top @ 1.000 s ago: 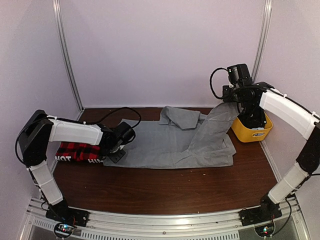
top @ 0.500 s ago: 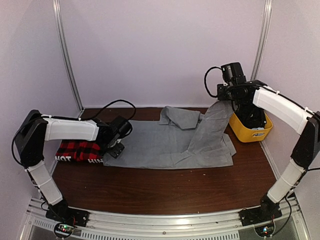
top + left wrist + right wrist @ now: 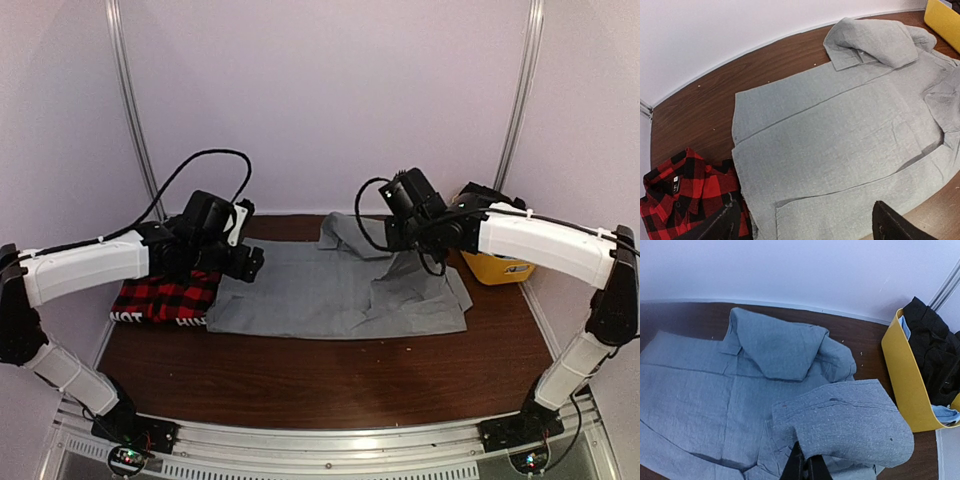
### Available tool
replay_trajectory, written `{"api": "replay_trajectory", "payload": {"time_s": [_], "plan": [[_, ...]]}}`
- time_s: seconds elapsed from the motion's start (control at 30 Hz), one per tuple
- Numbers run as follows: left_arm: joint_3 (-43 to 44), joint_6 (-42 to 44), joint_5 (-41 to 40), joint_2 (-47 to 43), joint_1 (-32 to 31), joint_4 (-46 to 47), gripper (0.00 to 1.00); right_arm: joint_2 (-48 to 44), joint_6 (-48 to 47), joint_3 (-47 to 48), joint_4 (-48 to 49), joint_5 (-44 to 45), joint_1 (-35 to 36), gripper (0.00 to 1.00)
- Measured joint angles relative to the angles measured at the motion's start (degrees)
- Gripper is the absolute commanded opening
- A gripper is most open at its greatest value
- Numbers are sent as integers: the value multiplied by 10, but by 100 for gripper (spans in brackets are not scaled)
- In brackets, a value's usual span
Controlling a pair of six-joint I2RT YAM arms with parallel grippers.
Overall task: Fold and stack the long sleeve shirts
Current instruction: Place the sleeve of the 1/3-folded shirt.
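Across table [image 3: 300, 370], grey shirt [image 3: 320, 290] left-right; left end effector [image 3: 245, 264] released, right one [image 3: 806, 465] clenching it.

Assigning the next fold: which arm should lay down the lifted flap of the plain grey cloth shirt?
Probably right: right gripper shut on a flap of the plain grey cloth shirt; left gripper hangs open, empty, over the opposite edge.

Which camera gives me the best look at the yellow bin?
The right wrist view. There the bin shows its whole near wall, and you can see the dark clothes inside. In the top view the right arm hides most of the bin. The left wrist view catches only a corner.
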Motion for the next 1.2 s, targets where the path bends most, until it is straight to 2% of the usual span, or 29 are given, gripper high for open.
{"api": "replay_trajectory", "payload": {"time_s": [0.1, 0.2, 0.4, 0.43, 0.5, 0.67, 0.8, 1.03, 1.2], "plan": [[-2, -3, 23, -9, 0, 16, 93, 1, 37, -33, -8, 4, 43, 7], [-9, -7, 33, -9, 0, 24, 93, 13, 75, -65, -5, -5, 74, 21], [-27, -13, 59, -9, 0, 32, 94, 59, 141, -105, -13, -35, 116, 75], [-27, -14, 61, -9, 0, 32, 94, 59, 148, -109, -18, -39, 122, 82], [-27, -14, 65, -9, 0, 37, 94, 51, 157, -112, -25, -47, 131, 90], [-28, -14, 72, -5, 0, 48, 94, -13, 161, -131, -28, -73, 138, 92], [-32, -17, 81, 3, 0, 54, 94, -73, 146, -164, 0, -104, 98, 90], [-45, -20, 90, 7, 0, 54, 94, -59, 108, -219, 89, -198, -45, 81], [-47, -23, 95, 10, 0, 56, 94, 2, 87, -220, 141, -263, -93, 76]]}}
